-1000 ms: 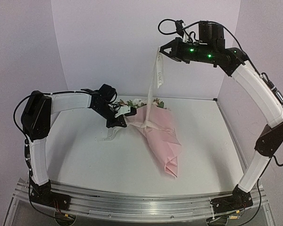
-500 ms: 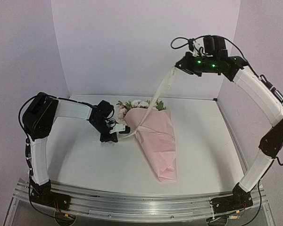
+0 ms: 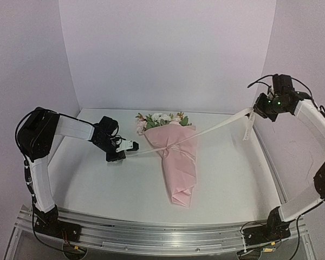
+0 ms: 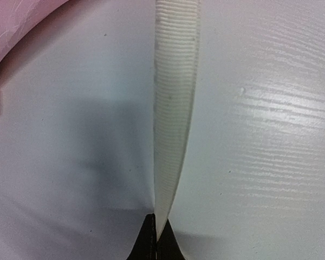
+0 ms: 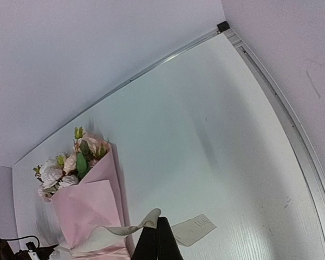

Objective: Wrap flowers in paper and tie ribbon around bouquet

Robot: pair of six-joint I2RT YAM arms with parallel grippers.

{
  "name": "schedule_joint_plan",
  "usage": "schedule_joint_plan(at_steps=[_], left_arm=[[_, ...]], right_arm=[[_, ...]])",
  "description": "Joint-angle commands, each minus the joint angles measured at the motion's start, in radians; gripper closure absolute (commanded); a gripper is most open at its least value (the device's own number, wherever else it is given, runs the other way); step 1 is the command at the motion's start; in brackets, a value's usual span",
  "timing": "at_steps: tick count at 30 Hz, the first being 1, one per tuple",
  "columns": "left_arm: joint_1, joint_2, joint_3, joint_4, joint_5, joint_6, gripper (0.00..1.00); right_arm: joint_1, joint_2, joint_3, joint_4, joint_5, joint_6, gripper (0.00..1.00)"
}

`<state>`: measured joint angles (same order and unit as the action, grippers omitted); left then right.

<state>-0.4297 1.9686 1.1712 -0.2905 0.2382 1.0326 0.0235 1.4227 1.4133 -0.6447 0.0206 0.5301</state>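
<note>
The bouquet lies mid-table: flowers (image 3: 161, 119) at the far end, the pink paper (image 3: 180, 162) cone tapering toward me. The cream ribbon (image 3: 216, 125) crosses the cone's neck and runs taut out to both sides. My left gripper (image 3: 131, 145) is low over the table left of the bouquet, shut on the ribbon (image 4: 173, 108); its black tips (image 4: 156, 238) pinch the strip. My right gripper (image 3: 254, 111) is raised at the right side, shut on the other end. In the right wrist view the gripper (image 5: 157, 238) clamps the ribbon (image 5: 195, 228), a short lettered tail hanging free beside the paper (image 5: 89, 208) and flowers (image 5: 65, 165).
The white table has a metal rail (image 3: 266, 157) along its right edge, seen again in the right wrist view as the rail (image 5: 281, 103). White walls close the back and sides. An aluminium base rail (image 3: 162, 234) runs along the near edge.
My right gripper has swung down and out to the right, pulling the ribbon from near-vertical to a long taut line. My left gripper has drawn leftward. The bouquet has turned straighter, tip toward me.
</note>
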Motion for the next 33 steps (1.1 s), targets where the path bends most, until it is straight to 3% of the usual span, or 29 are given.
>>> schedule_joint_plan(at_steps=[1,10,33], left_arm=[[0.161,0.026,-0.05,-0.031,-0.128,0.04,1.0],[0.336,0.039,-0.042,0.01,-0.143,0.09,1.0],[0.375,0.041,-0.027,0.027,-0.138,0.106,1.0]], right_arm=[[-0.101,-0.041,-0.119,0.0,0.013,0.02,1.0],[-0.25,-0.028,-0.302,-0.007,-0.07,0.002,1.0],[-0.478,0.113,-0.417,-0.033,-0.208,-0.094,1.0]])
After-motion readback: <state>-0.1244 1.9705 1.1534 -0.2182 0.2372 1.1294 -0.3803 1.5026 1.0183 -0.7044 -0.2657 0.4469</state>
